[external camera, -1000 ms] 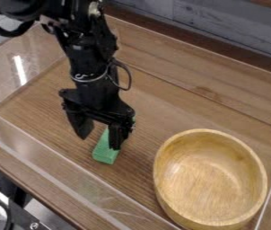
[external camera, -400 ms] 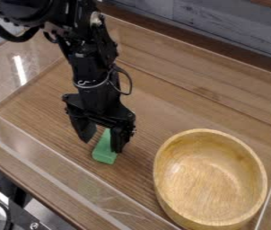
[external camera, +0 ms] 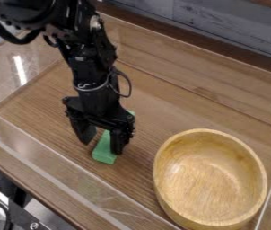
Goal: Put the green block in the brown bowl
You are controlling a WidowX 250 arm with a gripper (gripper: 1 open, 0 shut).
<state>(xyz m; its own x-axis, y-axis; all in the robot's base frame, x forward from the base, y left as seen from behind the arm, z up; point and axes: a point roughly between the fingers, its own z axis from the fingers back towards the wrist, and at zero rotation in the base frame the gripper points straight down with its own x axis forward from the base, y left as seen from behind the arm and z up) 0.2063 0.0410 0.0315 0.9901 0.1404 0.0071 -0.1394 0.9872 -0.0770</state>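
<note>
Wood-grain boards make up the bench, which is ringed by low clear plastic walls, with a pale grey panelled wall behind. At the end of the black arm, the tool points straight down with its two dark jaws spread wide, holding nothing. Directly beneath it, partly between the jaws, lies the small flat light-green rectangular block; whether the tips already touch it cannot be told. The wide, shallow, light-brown wooden bowl sits off to the tool's side, toward the near right corner of the view, apart from the block and empty.

The block looks light and rigid, likely painted wood or plastic, with a matte face that should give the jaws fair friction. Being narrow, it is best pinched across its short width near the middle of its length, so it does not swing or tip when lifted. The bench surface seems smooth and hard, so a slightly off-centre close could slide or rotate the block rather than trap it.
</note>
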